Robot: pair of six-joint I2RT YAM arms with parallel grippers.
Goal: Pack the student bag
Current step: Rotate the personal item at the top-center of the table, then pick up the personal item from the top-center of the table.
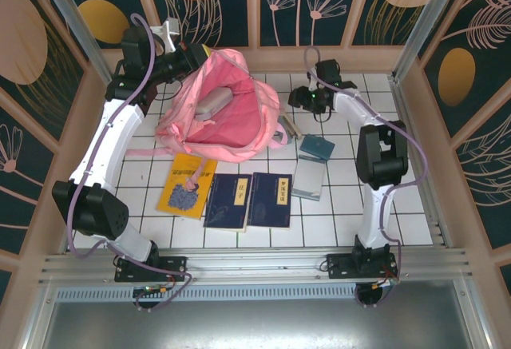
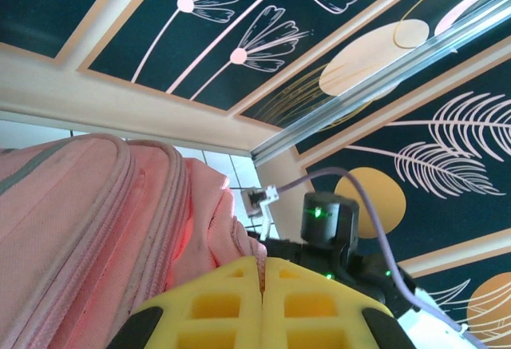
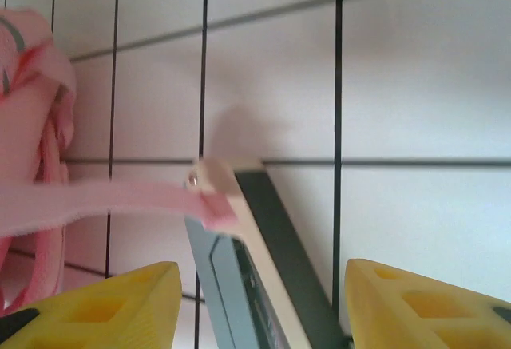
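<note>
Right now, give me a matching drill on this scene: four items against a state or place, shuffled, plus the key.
Column one:
1. student bag
2. yellow book
3. left gripper
4. right gripper

Column two:
A. jaws wide apart
B. jaws pressed together
C. lying flat and closed, on the near side of the bag
D. open, mouth gaping

Pairs: 1-D, 2-C, 3-B, 4-A
</note>
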